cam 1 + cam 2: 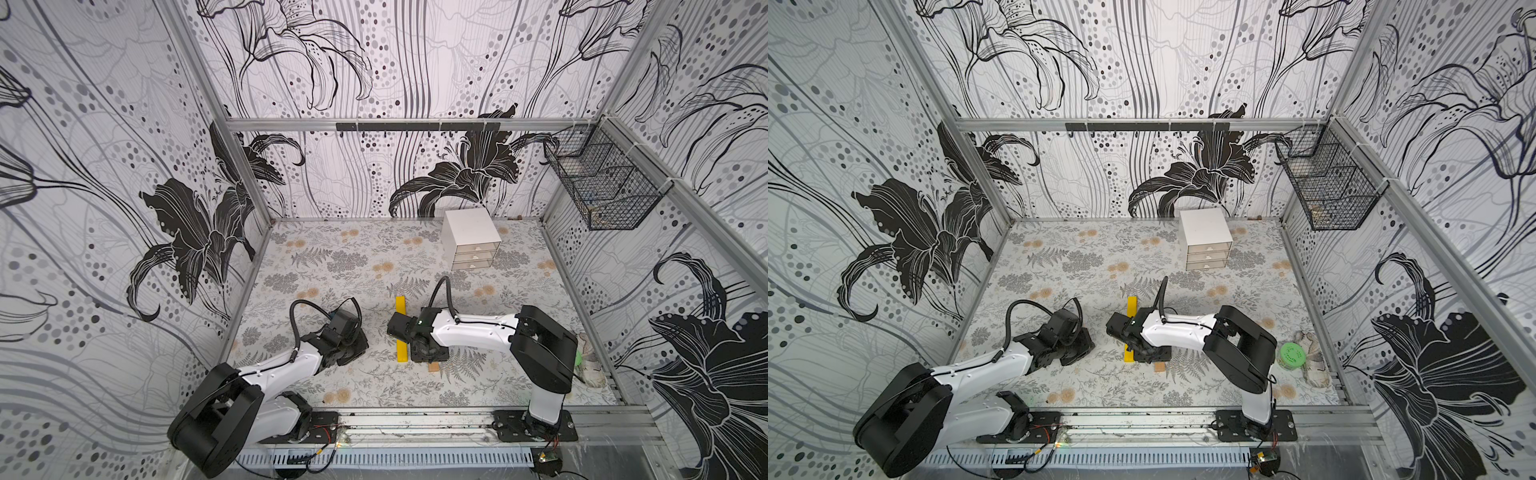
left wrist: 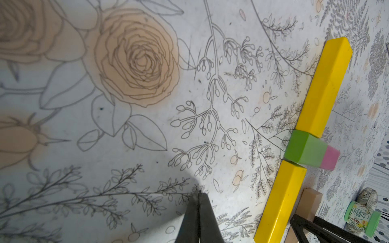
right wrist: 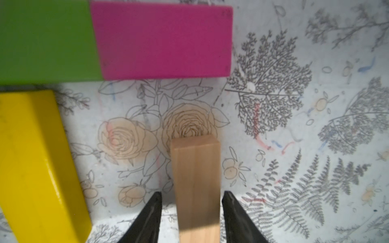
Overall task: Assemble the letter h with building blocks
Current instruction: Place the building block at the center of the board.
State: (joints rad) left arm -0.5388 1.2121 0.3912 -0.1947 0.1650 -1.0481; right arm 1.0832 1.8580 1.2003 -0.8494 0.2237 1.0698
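In the left wrist view the stem lies in a line: a yellow block point(image 2: 326, 84), the green block point(image 2: 303, 149) and a second yellow block point(image 2: 282, 199). The magenta block point(image 3: 164, 40) butts against the green block point(image 3: 46, 42) as a crossbar. A tan wood block point(image 3: 195, 178) lies flat between the fingers of my right gripper point(image 3: 192, 194), which stands open with a gap on each side. A stretch of bare table separates the tan block's end from the magenta block. My left gripper point(image 2: 199, 194) is shut and empty, to the left of the stem. In both top views the right arm hides the green and magenta blocks.
A white drawer unit point(image 1: 1206, 239) stands at the back of the table. A round green lidded container point(image 1: 1292, 355) and a crumpled cloth point(image 1: 1310, 361) lie by the right wall. A wire basket point(image 1: 1329, 183) hangs on that wall.
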